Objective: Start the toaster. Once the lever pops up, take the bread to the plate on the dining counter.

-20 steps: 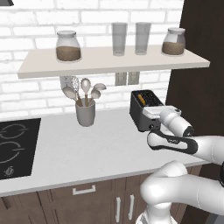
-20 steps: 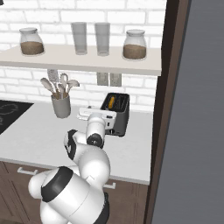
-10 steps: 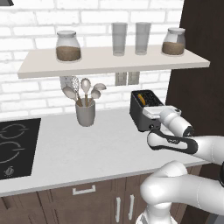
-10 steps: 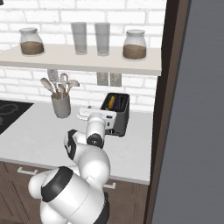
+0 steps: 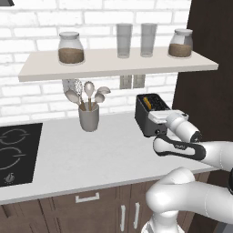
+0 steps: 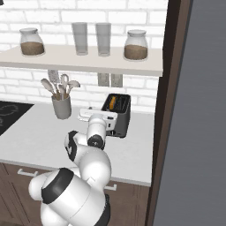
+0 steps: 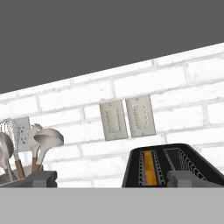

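Standing at three o'clock on the table (image 5: 91,154) in the left base view, toaster (image 5: 146,119), in the right base view bread (image 6: 113,103) inside its left slot, in the hand view end effector (image 7: 109,178) fingertips spread apart before the toaster's top.

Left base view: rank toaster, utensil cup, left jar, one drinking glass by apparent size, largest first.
1. toaster, partly hidden by the arm, still the largest.
2. utensil cup.
3. left jar and left drinking glass: too close to rank; the jar is wider, the glass taller. Both sit farther back on the shelf, so they may be larger than they look.
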Available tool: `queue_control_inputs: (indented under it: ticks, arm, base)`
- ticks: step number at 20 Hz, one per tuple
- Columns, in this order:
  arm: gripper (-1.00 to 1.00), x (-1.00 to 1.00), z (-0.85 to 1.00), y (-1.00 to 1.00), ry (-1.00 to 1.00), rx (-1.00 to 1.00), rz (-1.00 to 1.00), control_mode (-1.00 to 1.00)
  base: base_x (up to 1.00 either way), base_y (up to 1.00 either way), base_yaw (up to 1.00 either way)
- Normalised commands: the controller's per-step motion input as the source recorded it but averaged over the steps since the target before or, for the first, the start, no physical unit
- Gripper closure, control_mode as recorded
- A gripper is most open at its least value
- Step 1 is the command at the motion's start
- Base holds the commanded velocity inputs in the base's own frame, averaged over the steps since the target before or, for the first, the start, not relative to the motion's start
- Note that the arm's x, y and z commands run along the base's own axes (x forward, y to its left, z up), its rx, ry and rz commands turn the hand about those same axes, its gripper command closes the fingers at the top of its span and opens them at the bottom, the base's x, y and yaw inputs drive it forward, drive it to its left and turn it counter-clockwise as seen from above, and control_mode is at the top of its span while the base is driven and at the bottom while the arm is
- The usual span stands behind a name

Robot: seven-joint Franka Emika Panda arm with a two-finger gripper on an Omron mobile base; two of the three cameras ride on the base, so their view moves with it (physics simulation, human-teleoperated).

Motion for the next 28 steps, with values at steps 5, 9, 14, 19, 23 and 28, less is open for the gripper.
queue_control_inputs:
  ticks: [5,9,14,19,23,28]
  arm:
    - [-1.0,0.0,0.0,0.0,0.0,0.0,0.0,-1.0]
    - [-1.0,0.0,0.0,0.0,0.0,0.0,0.0,-1.0]
    - [-1.0,0.0,0.0,0.0,0.0,0.0,0.0,-1.0]
    - [-1.0,-0.03,0.0,0.0,0.0,0.0,0.0,-1.0]
    - [-1.0,-0.03,0.0,0.0,0.0,0.0,0.0,-1.0]
    - [-1.0,-0.06,0.0,0.01,0.05,-0.05,-0.02,-1.0]
  base:
    - [0.0,0.0,0.0]
    - [0.0,0.0,0.0]
    - [0.0,0.0,0.0]
    - [0.0,0.0,0.0]
    - [0.0,0.0,0.0]
    - [0.0,0.0,0.0]
